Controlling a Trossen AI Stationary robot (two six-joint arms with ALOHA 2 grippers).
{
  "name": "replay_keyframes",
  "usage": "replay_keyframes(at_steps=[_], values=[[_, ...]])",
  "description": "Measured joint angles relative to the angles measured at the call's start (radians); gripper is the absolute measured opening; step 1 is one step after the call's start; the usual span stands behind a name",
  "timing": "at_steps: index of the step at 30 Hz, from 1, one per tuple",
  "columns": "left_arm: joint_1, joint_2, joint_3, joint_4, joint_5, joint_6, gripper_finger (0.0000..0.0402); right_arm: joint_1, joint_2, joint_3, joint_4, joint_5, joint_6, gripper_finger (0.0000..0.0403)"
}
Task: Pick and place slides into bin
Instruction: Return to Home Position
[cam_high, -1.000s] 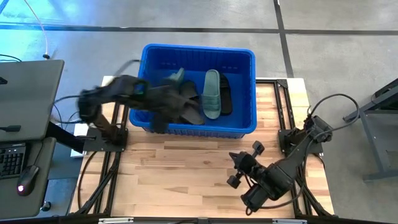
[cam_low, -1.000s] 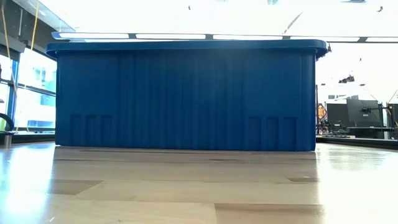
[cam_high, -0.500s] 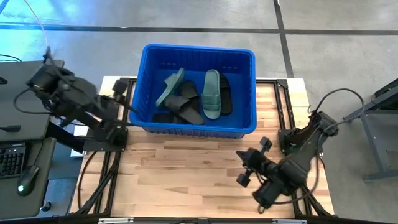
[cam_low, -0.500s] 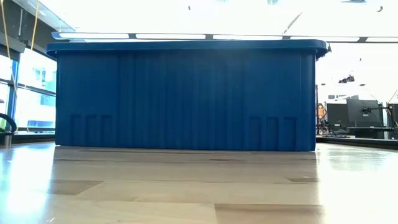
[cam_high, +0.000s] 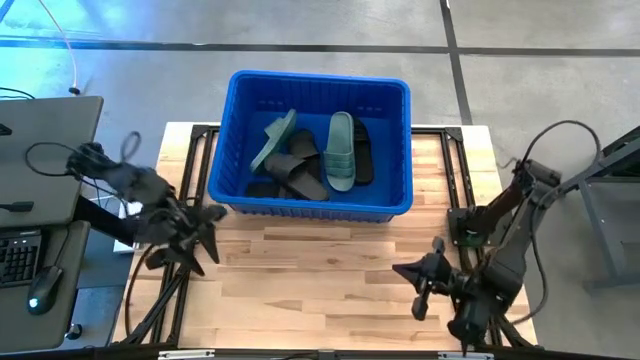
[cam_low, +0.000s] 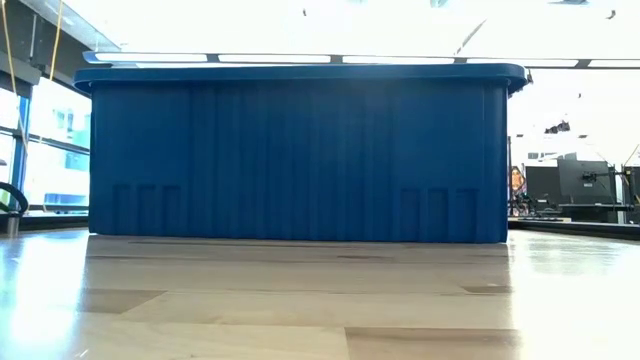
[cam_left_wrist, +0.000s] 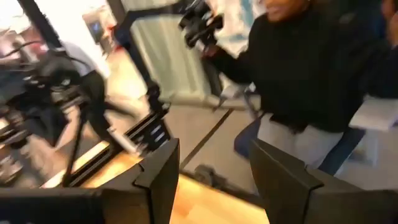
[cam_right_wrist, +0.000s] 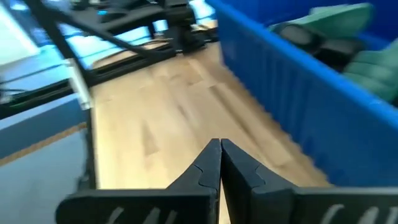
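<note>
Left gripper (cam_left_wrist: 214, 158) is held partly open at the worktop's (cam_high: 300, 270) left edge, right gripper (cam_right_wrist: 220, 148) pressed closed, empty; slides (cam_high: 341, 150), perhaps six, are seen in the bin (cam_high: 320, 78).

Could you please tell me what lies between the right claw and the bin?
Nothing but bare tabletop separates the right claw from the bin, seen in the high view.

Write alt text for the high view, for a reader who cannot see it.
A bright blue rectangular plastic bin stands at the back of a light wooden table and holds two sage green rubber slide sandals and several black ones. The left gripper hangs by the table's left edge, the right gripper near its front right corner.
</note>
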Motion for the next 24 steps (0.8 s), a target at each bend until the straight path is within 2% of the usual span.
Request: replay_keyframes(at_steps=[3, 6, 11, 14, 20, 24], values=[[0.001, -0.019, -0.151, 0.181, 0.050, -0.062, 0.0183, -0.023, -0.093, -0.138, 0.259, -0.052, -0.200, 0.0000], [0.000, -0.009, -0.241, 0.289, 0.038, -0.107, 0.0184, -0.076, -0.199, -0.285, 0.505, -0.140, -0.398, 0.0000], [0.001, 0.009, -0.313, 0.470, 0.076, -0.121, 0.0182, -0.204, -0.350, -0.596, 0.991, -0.377, -0.676, 0.0000], [0.001, 0.002, -0.313, 0.490, 0.121, -0.122, 0.0184, -0.262, -0.446, -0.755, 1.212, -0.488, -0.824, 0.0000], [0.001, -0.128, -0.312, 0.464, 0.157, -0.106, 0.0182, -0.285, -0.718, -0.958, 1.280, -0.498, -0.862, 0.0000], [0.001, -0.246, -0.329, 0.362, 0.107, -0.039, 0.0184, -0.285, -0.796, -1.050, 1.341, -0.504, -0.887, 0.0000]])
